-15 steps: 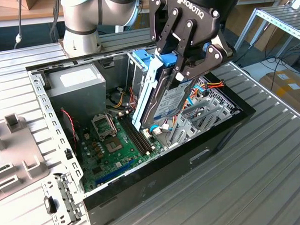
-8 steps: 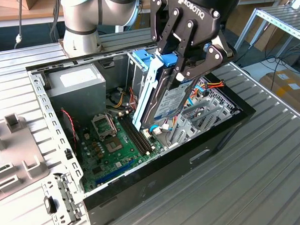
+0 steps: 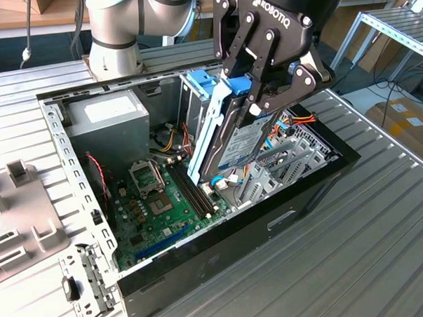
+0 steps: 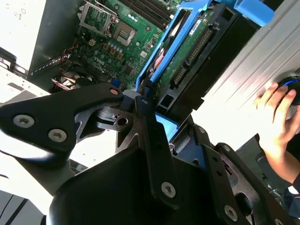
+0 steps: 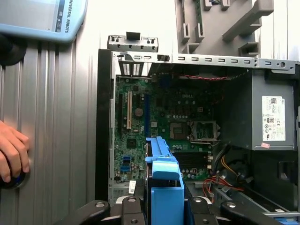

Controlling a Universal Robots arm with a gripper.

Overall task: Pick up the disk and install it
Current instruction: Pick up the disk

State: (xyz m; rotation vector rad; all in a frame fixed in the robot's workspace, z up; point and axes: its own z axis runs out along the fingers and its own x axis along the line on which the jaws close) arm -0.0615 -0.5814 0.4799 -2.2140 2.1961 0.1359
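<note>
Tool (image 3: 253, 100) hides the top of the disk (image 3: 243, 149); a hand (image 5: 11, 154) is cut off

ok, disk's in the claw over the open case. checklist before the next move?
1. Grip: ok. The claw is shut on the disk at its blue rail.
2. Disk attitude: not ok. It is steeply tilted, lower end down inside the computer case, not level.
3. Seated in the drive cage: not ok. The disk hangs in the claw, not in the cage.
4. Wires by the cage: cannot tell whether they clear the disk's path.
5. Person's hand: ok. It rests on the table outside the case, apart from the claw.
</note>
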